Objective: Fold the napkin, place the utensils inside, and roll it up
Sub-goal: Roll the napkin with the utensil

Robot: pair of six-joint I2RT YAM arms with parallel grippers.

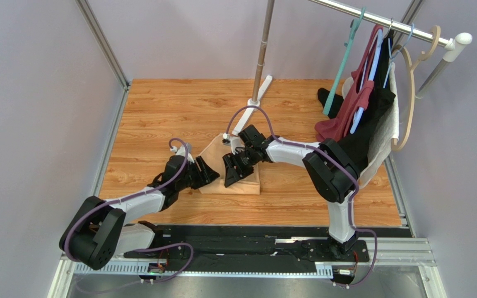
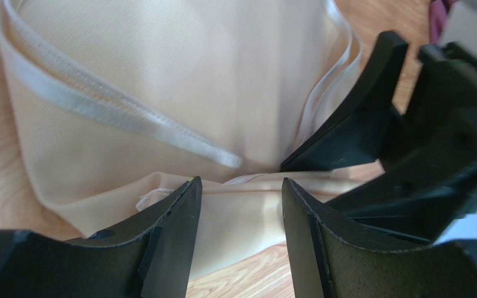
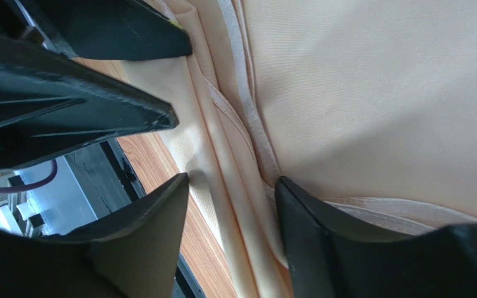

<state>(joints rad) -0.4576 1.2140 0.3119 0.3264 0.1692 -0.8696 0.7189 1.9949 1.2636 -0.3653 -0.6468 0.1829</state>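
The napkin (image 1: 213, 151) lies about the middle of the wooden surface (image 1: 160, 105), a little closer to its near edge than its far one, between the two arms. It is a peach-tan cloth folded into a compact, layered wedge with its broad side running along the near edge and a narrower part pointing toward the far edge. It looks about as deep as it is wide, so I cannot give it a clear long axis. Up close the fabric is smooth and thin, and several pale stitched hems lie stacked, converging toward the spot where the arms meet. The left end effector (image 2: 240, 186) sits at the napkin's left edge with its fingers apart; cloth lies under and ahead of the gap, and nothing looks pinched. The right end effector (image 3: 231, 186) is squarely over the napkin's middle, fingers also apart, straddling a run of folded hems without clamping them. Both are right at the cloth and facing each other; the right one seems better placed for the next fold, since the layers lie directly beneath it. No spoon shows in any view, so the utensil step appears not yet done. Beyond the napkin stands a metal pole (image 1: 261, 56), and garments (image 1: 362, 105) hang at the far right corner.
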